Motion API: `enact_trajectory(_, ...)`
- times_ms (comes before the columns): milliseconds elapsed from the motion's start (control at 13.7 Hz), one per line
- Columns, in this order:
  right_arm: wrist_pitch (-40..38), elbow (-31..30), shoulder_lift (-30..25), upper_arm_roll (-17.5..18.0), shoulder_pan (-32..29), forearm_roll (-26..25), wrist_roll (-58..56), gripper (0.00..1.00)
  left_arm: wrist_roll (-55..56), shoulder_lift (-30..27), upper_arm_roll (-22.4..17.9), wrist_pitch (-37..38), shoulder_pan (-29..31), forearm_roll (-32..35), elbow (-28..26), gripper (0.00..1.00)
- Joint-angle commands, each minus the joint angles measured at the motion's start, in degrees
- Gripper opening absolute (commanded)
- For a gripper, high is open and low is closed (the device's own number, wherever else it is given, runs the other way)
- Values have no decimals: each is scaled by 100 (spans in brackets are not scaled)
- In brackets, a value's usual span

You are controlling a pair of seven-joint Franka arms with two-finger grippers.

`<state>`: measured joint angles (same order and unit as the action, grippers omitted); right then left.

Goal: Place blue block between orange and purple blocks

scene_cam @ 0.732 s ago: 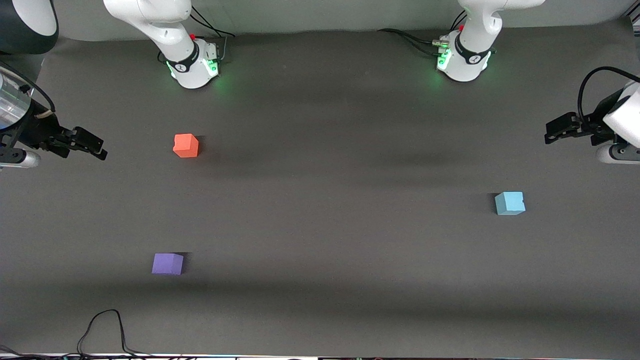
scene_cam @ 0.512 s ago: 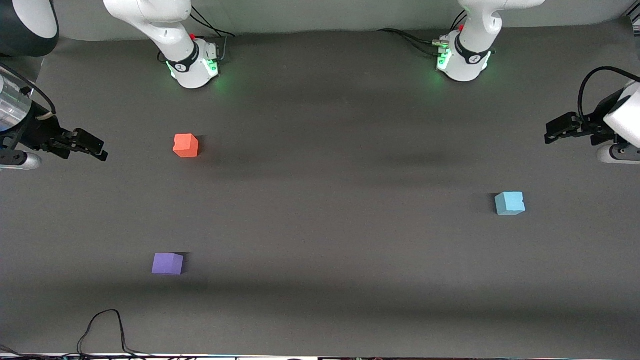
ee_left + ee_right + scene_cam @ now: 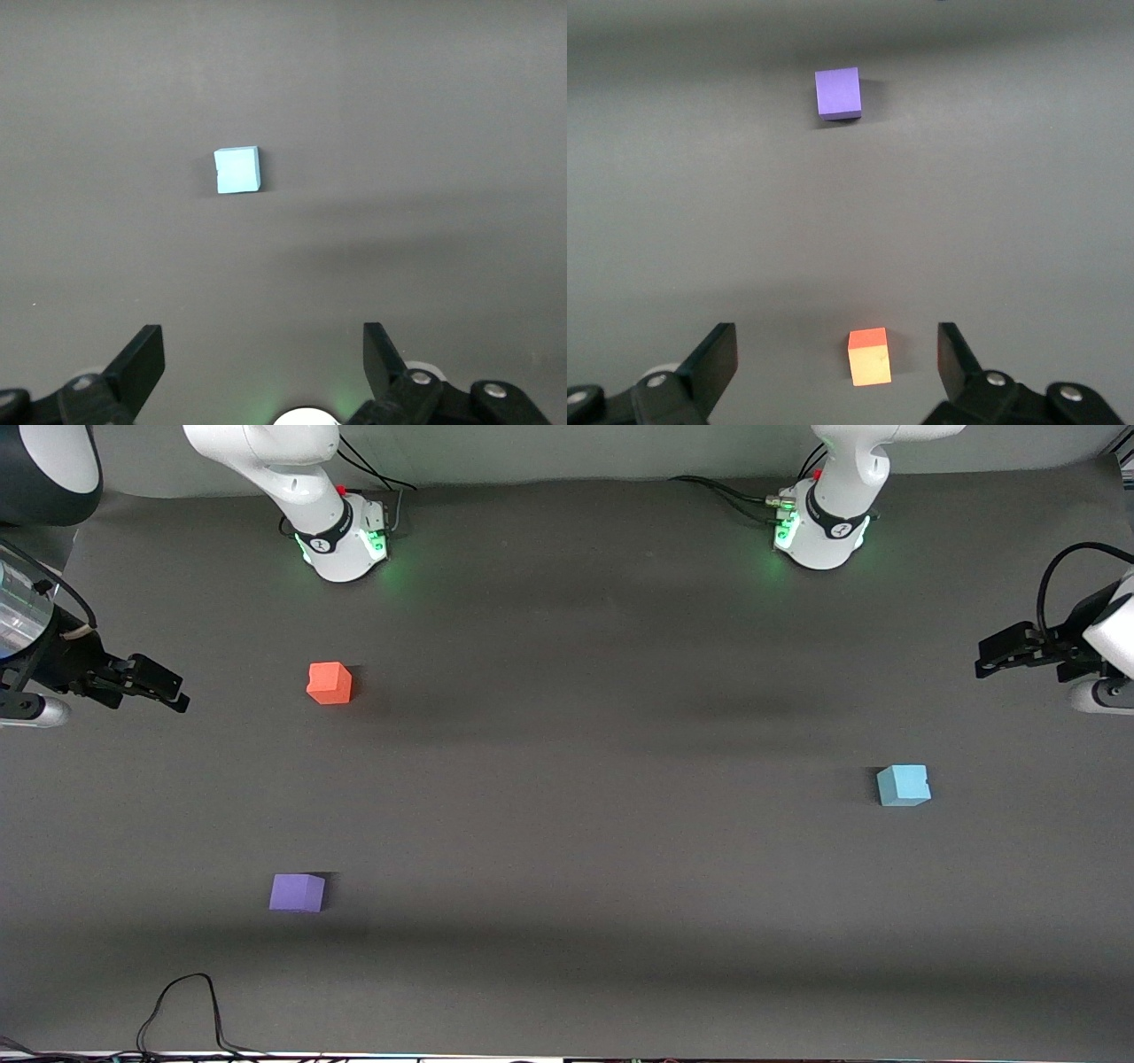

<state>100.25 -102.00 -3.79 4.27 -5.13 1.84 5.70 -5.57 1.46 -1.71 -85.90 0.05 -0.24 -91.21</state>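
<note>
The blue block [image 3: 903, 785] sits on the dark table toward the left arm's end; it also shows in the left wrist view [image 3: 237, 169]. The orange block [image 3: 330, 683] sits toward the right arm's end. The purple block [image 3: 297, 892] lies nearer the front camera than the orange one. Both show in the right wrist view, orange [image 3: 869, 356] and purple [image 3: 838, 92]. My left gripper [image 3: 997, 651] is open and empty, up in the air at the table's left-arm end; its jaws show wide apart [image 3: 263, 354]. My right gripper [image 3: 159, 684] is open and empty at the other end [image 3: 837, 354].
The arms' white bases [image 3: 345, 536] [image 3: 819, 531] stand along the table's edge farthest from the front camera. A black cable [image 3: 182, 1005] loops on the table at the edge nearest the front camera.
My left gripper has drifted slightly outward toward its end of the table. The right gripper and the three blocks have not moved.
</note>
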Motion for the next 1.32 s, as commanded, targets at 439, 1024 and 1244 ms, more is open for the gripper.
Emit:
enact_trajectory(439,-85,172,186,4,29,-87,46,100,-541,-111,-5,-1558,637,41,-1432,100)
enact_trajectory(1024,-94,163,194,4,29,-70,46,100,-585,607,39,-5127,514,217,-3509,100)
enact_trajectory(1244,-94,163,194,-5,29,-70,54,100,-594,1214,39,-5857,514,217,-3509,100)
